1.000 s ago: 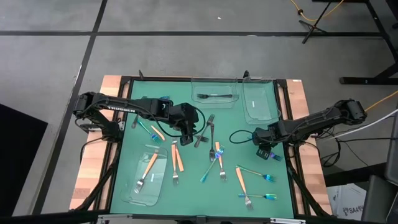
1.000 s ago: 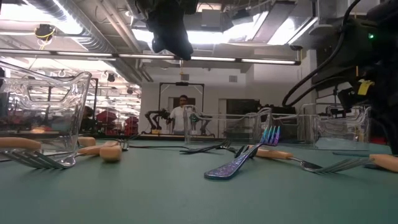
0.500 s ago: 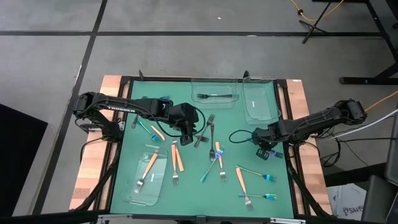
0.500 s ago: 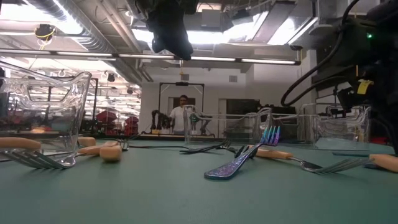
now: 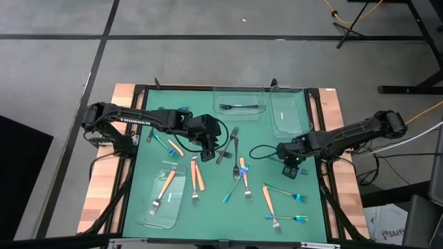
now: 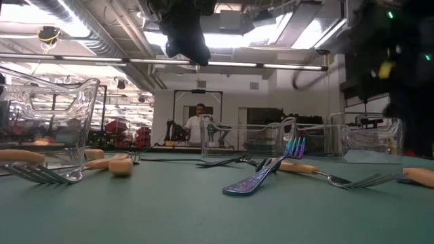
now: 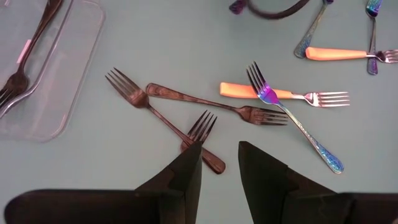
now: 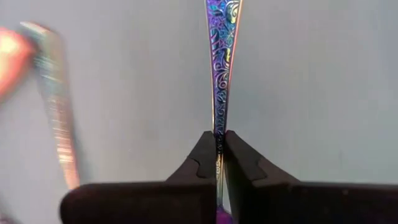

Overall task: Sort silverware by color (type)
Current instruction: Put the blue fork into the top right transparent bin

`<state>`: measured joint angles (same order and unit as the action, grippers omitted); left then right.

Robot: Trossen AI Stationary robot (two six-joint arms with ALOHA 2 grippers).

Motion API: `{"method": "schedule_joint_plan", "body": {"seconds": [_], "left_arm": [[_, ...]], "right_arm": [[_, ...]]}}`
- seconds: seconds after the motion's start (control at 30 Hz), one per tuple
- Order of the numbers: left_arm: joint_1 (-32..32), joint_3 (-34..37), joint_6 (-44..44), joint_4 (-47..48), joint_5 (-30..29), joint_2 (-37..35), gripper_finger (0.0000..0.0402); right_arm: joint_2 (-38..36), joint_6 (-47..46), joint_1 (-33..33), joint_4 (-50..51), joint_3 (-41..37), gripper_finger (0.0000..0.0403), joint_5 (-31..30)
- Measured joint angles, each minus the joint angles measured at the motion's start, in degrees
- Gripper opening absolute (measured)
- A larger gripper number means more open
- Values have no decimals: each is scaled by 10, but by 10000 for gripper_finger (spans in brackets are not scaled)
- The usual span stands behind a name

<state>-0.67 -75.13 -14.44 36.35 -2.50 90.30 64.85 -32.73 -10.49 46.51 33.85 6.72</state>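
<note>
Right gripper (image 8: 217,146) pinching slim iridescent blue-purple embossed fork handle (image 8: 222,56), handle running straight ahead between its fingertips, just above green mat. Step: pickup. Next: lift clear, carry to matching tray. Left gripper (image 7: 219,163) spread, hovering over black forks (image 7: 180,102).

The green mat (image 5: 208,207) is looking matt and smooth. The trays (image 5: 291,114) are showing clear, glossy plastic. The iridescent fork (image 8: 222,56) is gleaming like embossed metal. The black forks (image 7: 180,102) are shining dully. The table edge (image 5: 97,200) is showing wood.
</note>
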Motion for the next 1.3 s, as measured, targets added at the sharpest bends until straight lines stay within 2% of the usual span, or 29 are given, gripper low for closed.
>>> {"method": "schedule_joint_plan", "body": {"seconds": [0.23, 0.43, 0.6, 0.73, 0.97, 1.17, 1.3], "left_arm": [[0, 0, 0, 0, 0, 0, 99], [0, 0, 0, 0, 0, 0, 99], [0, 0, 0, 0, 0, 0, 99], [0, 0, 0, 0, 0, 0, 99], [0, 0, 0, 0, 0, 0, 99], [0, 0, 0, 0, 0, 0, 99], [0, 0, 0, 0, 0, 0, 99]], "right_arm": [[-1, 36, 0, 12, 87, 2, -5], [-1, 49, 2, 97, 184, 2, -74], [-1, 52, 42, 160, 251, 2, -131], [-1, 76, 104, 171, 285, 2, -165], [-1, 164, 270, 171, 298, 3, -166], [-1, 226, 423, 156, 298, 3, -128], [-1, 242, 503, 109, 267, 3, -95]]}}
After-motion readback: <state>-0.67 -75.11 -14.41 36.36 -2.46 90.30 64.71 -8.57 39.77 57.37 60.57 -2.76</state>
